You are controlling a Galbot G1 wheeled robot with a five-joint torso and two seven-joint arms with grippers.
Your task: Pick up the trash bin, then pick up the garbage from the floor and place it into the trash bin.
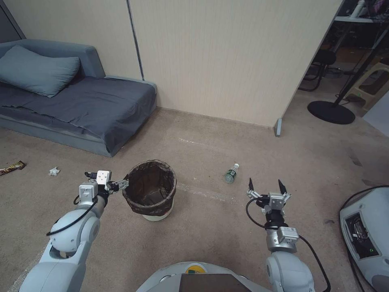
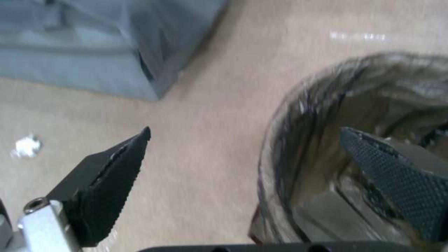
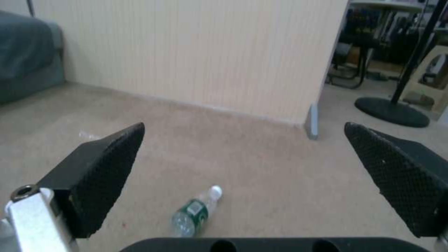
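A: Where's the bin?

B: Small round white plastic trash bin (image 1: pixel 150 190) with a dark brown-black bag folded over the rim, upright on the beige carpet (image 1: pixel 210 235), just in front of the grey-blue sofa bed (image 1: pixel 77 105).

A: Left arm?

B: Left gripper (image 1: pixel 121 184) is at the bin's near-left rim. Jaws spread, not clamped. In the left wrist view one finger (image 2: pixel 107 185) sits outside the bin wall (image 2: pixel 280 147) and the other hangs over the inside of the bag. Contact with the rim: cannot tell.

A: Right arm?

B: Right gripper (image 1: pixel 266 187) is above the carpet to the right of the bin, well apart from it, jaws wide and holding nothing.

A: Litter?

B: Clear plastic bottle with green label and white cap (image 1: pixel 231 173) lies on its side on the carpet between bin and right gripper, a bit farther out toward the cream panel wall (image 1: pixel 227 56). In the right wrist view it lies low between the two fingers (image 3: pixel 194 211). Crumpled white tissue (image 1: pixel 54 171) is near the sofa bed's front edge, left of the left gripper. A dark brown-and-gold snack wrapper (image 1: pixel 11 167) is farther left at the frame edge.
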